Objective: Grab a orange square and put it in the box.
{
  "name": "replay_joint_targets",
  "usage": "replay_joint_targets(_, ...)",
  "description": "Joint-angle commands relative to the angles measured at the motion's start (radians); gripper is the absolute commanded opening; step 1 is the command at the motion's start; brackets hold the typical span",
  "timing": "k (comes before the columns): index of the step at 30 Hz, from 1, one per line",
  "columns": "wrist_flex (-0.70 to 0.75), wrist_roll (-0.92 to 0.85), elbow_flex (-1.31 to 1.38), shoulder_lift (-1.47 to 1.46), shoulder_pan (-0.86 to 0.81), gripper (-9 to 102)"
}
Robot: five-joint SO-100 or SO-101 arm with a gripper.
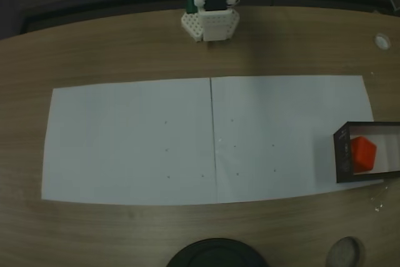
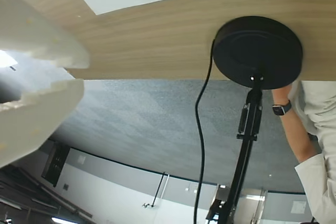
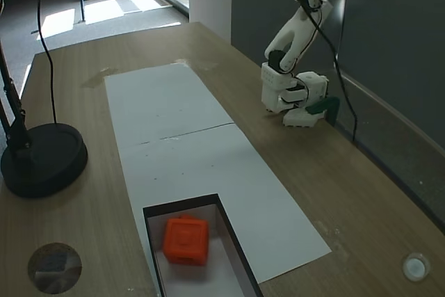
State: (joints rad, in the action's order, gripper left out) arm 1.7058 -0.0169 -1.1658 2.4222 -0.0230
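The orange square (image 3: 185,239) already lay inside the box (image 3: 229,238) on the counter (image 1: 125,54), so the task looked finished, while the raised gripper (image 2: 37,82), fully shut, held nothing and needed only to rest.

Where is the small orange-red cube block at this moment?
The small orange-red cube block lies inside the black-walled open box, at the right edge of a fixed view, where the white paper sheet ends.
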Motion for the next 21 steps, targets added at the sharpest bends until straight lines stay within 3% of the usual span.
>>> replay_joint_targets(1,-0.051,-0.005,-0.258,0.31,-0.035,0)
replay_joint_targets(9,-0.221,-0.006,-0.664,0.729,-0.038,0)
replay_joint_targets(21,-0.413,-0.006,-0.966,0.96,-0.04,0)
